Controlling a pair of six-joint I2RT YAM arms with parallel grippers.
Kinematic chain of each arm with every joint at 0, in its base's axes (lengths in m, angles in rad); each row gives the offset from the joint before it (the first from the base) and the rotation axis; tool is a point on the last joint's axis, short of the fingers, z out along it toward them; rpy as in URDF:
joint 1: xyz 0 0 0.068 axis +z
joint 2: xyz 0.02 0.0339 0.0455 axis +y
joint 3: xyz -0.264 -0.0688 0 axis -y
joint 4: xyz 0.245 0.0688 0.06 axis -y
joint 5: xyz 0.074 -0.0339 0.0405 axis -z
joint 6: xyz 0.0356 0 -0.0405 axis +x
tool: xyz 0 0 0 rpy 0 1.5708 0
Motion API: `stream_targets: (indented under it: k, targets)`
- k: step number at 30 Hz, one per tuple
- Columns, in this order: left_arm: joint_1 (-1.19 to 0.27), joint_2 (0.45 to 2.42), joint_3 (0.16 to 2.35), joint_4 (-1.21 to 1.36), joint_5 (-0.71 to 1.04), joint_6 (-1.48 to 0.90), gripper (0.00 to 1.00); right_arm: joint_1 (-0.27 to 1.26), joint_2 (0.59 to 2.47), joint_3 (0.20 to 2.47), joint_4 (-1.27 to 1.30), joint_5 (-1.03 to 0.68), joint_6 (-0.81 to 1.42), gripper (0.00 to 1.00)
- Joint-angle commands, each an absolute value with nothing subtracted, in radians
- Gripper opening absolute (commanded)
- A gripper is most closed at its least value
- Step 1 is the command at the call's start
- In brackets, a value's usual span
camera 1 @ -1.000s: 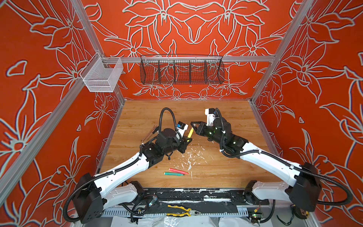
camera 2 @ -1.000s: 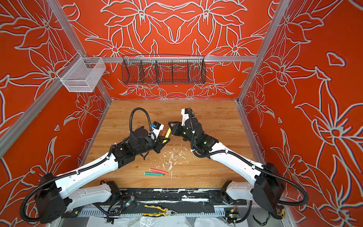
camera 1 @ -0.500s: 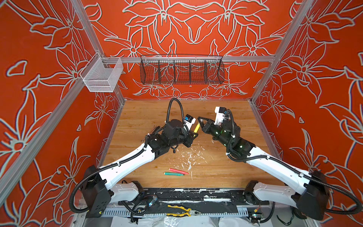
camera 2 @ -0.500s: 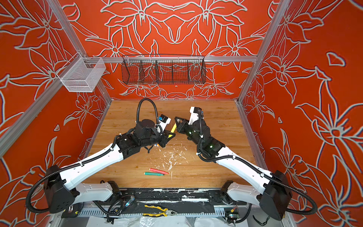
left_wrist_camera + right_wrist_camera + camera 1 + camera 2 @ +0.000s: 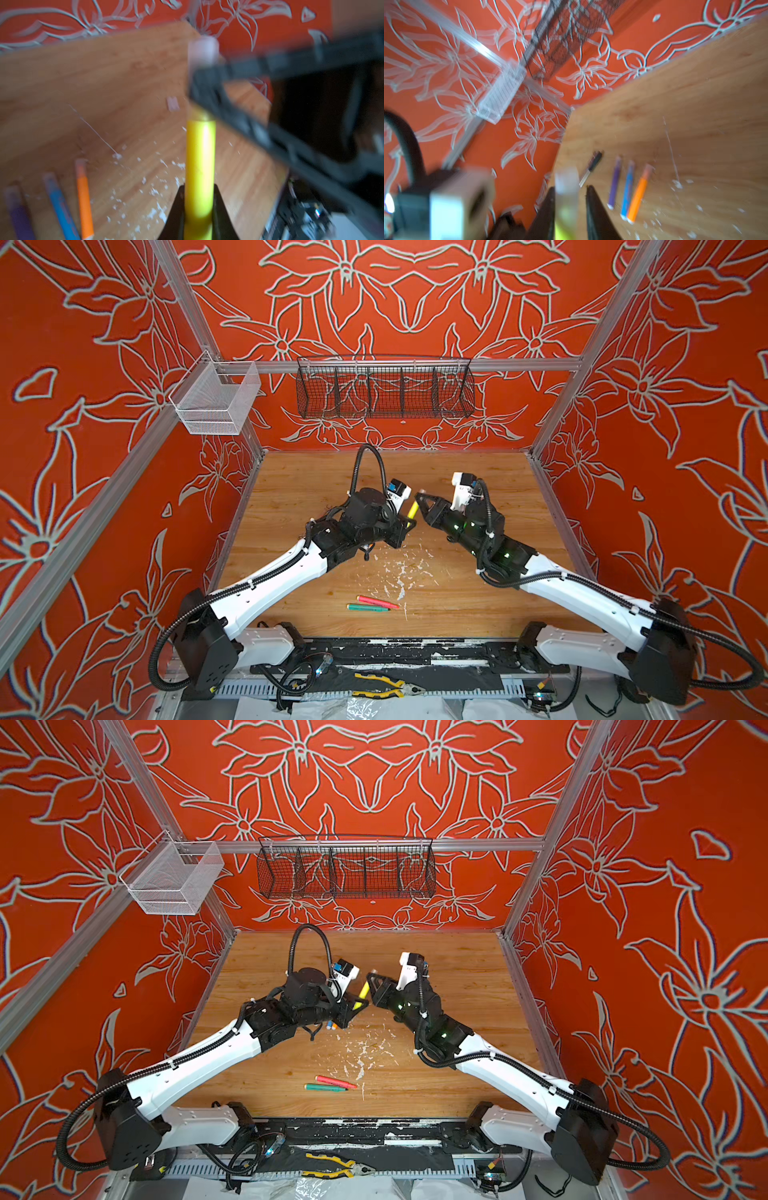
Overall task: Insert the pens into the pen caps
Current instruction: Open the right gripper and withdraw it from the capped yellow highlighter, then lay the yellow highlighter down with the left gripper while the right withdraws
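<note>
Left hand moved twd rear & right hand to the right; right jaws eased apart (slightly) round pen cap.

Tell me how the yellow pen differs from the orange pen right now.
The yellow pen is clamped in the left gripper, raised off the wooden table; the orange pen lies flat on it, beside the blue pen. The orange pen's end wears a clear cap; the yellow pen's clear cap is between the right gripper's fingers. Both are short, slim markers.
</note>
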State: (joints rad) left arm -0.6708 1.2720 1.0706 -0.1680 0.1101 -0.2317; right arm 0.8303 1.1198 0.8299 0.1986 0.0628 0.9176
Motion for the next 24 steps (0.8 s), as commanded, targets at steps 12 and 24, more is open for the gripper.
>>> stream_targets:
  k: [12, 24]
  targets:
    - [-0.617, 1.326, 0.862, -0.143, -0.112, -0.419, 0.00, 0.739, 0.722, 0.632, -0.250, 0.325, 0.617, 0.70]
    - [-0.617, 1.744, 1.171, -0.411, -0.067, -0.434, 0.00, 0.738, 0.551, 0.440, -0.204, 0.378, 0.550, 0.75]
